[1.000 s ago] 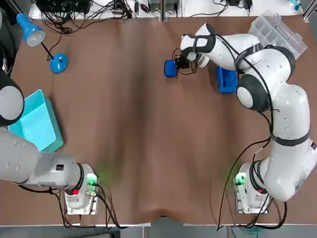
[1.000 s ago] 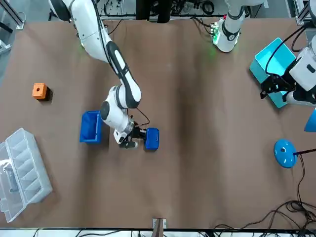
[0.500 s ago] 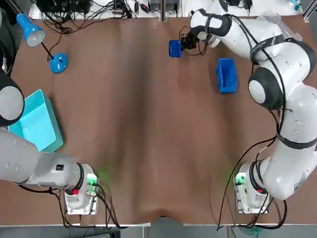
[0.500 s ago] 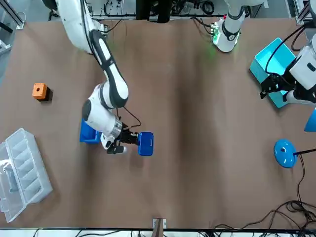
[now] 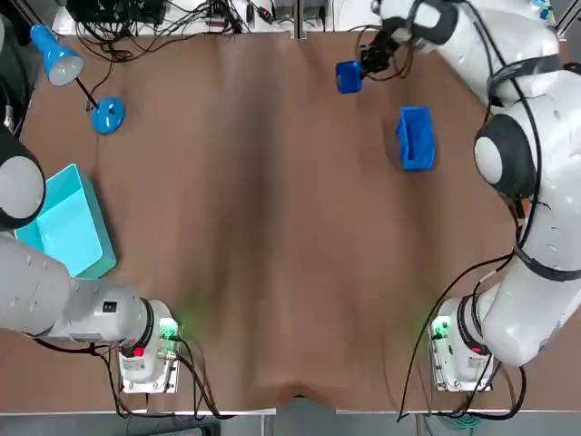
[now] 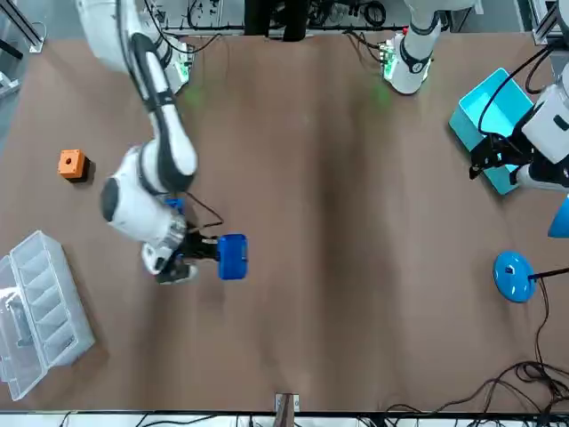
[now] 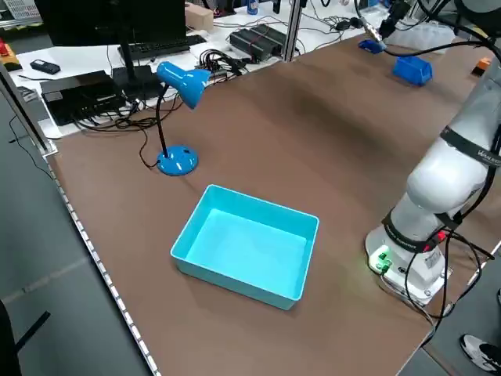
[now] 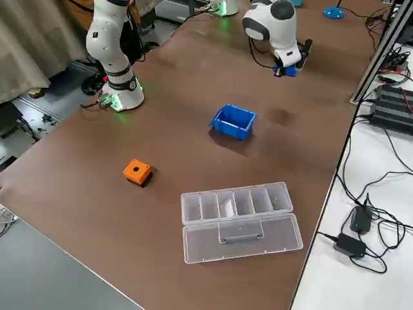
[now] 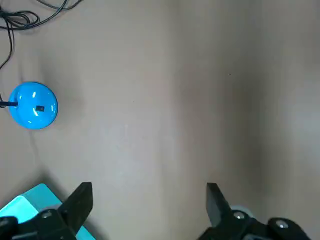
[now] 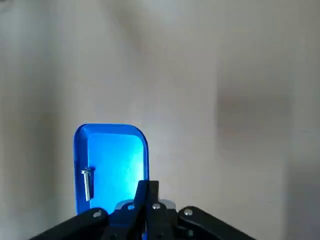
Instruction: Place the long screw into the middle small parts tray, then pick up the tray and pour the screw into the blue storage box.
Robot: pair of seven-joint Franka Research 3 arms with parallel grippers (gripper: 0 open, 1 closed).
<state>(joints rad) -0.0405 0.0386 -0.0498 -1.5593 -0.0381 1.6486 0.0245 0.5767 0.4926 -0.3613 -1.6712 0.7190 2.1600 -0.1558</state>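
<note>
Gripping small tray (image 10: pixel 112 165) rim, screw (image 10: pixel 87 182) inside: right end effector (image 10: pixel 147 187) clamped; left end effector (image 9: pixel 149 200) apart, idle by cyan box (image 5: pixel 64 222).

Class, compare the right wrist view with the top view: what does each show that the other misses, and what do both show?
Only the right wrist view shows the screw lying inside the small blue tray. Only the top view shows the blue box, the lamp, the turquoise bin and the idle left arm at the table's left. Both show the tray held by the right hand.
</note>
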